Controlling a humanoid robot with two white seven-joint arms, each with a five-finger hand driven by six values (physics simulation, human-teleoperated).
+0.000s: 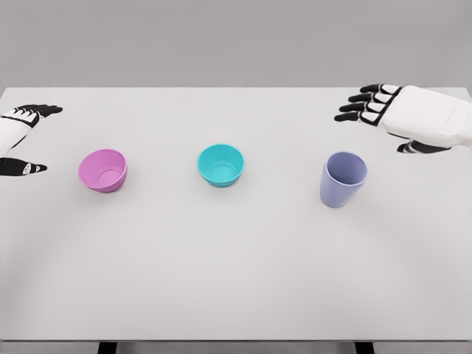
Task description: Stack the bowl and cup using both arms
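Fingers (363,107) of the right hand (413,118) are spread and stretched toward the left, thumb held apart below the white palm, with nothing in their grasp; the hand hovers over the far right part of the white matte table (236,280). Just below and to the left of it, but apart from it, stands the lavender-blue plastic cup (343,178), upright with its open mouth showing. The left hand (22,140) shows at the left edge, its black fingers extended and its thumb held wide below them, also empty. Near it, to its right, sits the pink round plastic bowl (103,169), its mouth open toward the camera. Between the pink bowl and the cup, well apart from both, rests the turquoise round plastic bowl (220,164), open side up. All 3 vessels lie in a rough row across the table's middle, none touching another, and neither of the 2 hands touches any of them.
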